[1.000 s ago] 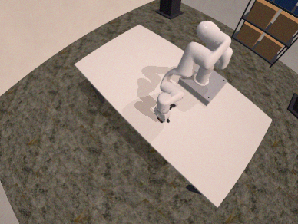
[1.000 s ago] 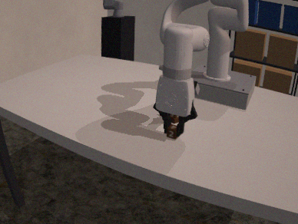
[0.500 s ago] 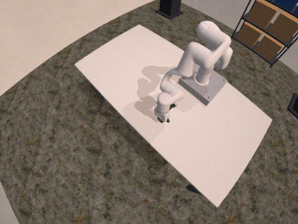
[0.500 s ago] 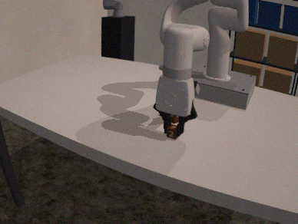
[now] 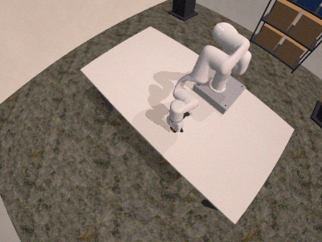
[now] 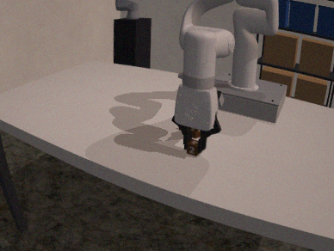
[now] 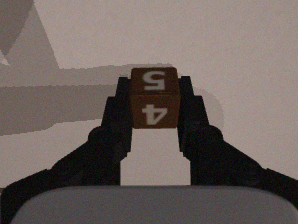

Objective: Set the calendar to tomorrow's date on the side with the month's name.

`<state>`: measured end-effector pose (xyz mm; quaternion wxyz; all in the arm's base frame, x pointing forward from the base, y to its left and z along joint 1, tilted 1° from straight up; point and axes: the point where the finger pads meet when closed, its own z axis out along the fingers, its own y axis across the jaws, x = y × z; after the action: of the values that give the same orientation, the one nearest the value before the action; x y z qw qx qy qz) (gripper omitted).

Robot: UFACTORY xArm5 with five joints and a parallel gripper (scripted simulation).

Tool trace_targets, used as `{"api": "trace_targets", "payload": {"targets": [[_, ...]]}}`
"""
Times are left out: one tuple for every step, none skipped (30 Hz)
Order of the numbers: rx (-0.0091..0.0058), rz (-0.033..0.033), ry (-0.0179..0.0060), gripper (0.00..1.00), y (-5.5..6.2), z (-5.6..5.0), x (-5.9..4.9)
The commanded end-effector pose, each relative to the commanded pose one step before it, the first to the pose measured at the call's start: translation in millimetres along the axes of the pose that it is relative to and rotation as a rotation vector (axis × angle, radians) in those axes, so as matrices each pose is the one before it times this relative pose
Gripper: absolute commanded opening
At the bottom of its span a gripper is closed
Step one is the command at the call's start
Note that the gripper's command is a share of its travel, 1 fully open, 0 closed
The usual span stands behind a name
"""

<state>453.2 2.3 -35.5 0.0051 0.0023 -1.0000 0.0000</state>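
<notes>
Now gripper (image 5: 178, 130) (image 6: 194, 145) (image 7: 154, 93) clenched on cube (image 5: 173, 131) (image 6: 192, 148) (image 7: 155, 111), directly between fingertips, above table (image 5: 232, 157) (image 6: 267, 172) (image 7: 240, 45). Finger pads flank opposite sides; 4 and 5 inverted in wrist view. Tray unidentifiable around gripper; placing direction can't be told.

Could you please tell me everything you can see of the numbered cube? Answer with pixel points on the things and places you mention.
The numbered cube (image 6: 192, 148) (image 7: 155, 97) is brown, perhaps wooden, with pale digits on its faces. The wrist view shows a 5 and a 4, both upside down in that picture; the exterior view shows a 2. It is between the gripper's jaws, which close on two opposite sides, over the white table (image 5: 232, 166) (image 6: 275, 172) (image 7: 240, 40). Whether its underside touches the table, I cannot tell.
</notes>
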Motion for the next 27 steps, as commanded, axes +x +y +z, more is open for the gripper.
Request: {"api": "trace_targets", "payload": {"targets": [[-0.00002,-0.00002,-0.00356,0.27,0.01,-1.19,-1.41],[0.00000,0.00000,0.00000,0.27,0.00,0.00,0.00],[0.00000,0.00000,0.00000,0.27,0.00,0.00,0.00],[0.00000,0.00000,0.00000,0.27,0.00,0.00,0.00],[0.00000,0.00000,0.00000,0.27,0.00,0.00,0.00],[0.00000,0.00000,0.00000,0.27,0.00,0.00,0.00],[0.00000,0.00000,0.00000,0.27,0.00,0.00,0.00],[0.00000,0.00000,0.00000,0.27,0.00,0.00,0.00],[0.00000,0.00000,0.00000,0.27,0.00,0.00,0.00],[0.00000,0.00000,0.00000,0.27,0.00,0.00,0.00],[0.00000,0.00000,0.00000,0.27,0.00,0.00,0.00],[0.00000,0.00000,0.00000,0.27,0.00,0.01,0.00],[0.00000,-0.00001,0.00000,0.27,0.00,0.03,0.00],[0.00000,-0.00002,0.00000,0.27,0.00,0.06,0.00],[0.00000,-0.00003,0.00000,0.27,0.00,0.09,0.00],[0.00000,-0.00004,0.00000,0.27,0.01,0.12,0.00],[0.00000,0.00000,0.00000,0.27,0.00,0.00,0.00],[0.00000,0.00000,0.00000,0.27,0.00,0.00,0.00],[0.00000,-0.00005,0.00000,0.27,0.01,0.15,0.00],[0.00000,-0.00006,0.00000,0.27,0.01,0.18,0.00],[0.00000,-0.00007,0.00000,0.27,0.01,0.20,0.00],[0.00000,-0.00007,0.00000,0.27,0.01,0.22,0.00],[0.00000,-0.00008,0.00000,0.27,0.01,0.23,0.00],[0.00000,-0.00008,0.00000,0.27,0.01,0.24,0.00],[0.00000,-0.00008,0.00000,0.27,0.01,0.24,0.00],[0.00000,-0.00008,0.00000,0.27,0.01,0.23,0.00],[0.00000,-0.00007,0.00000,0.27,0.01,0.22,0.00]]}}
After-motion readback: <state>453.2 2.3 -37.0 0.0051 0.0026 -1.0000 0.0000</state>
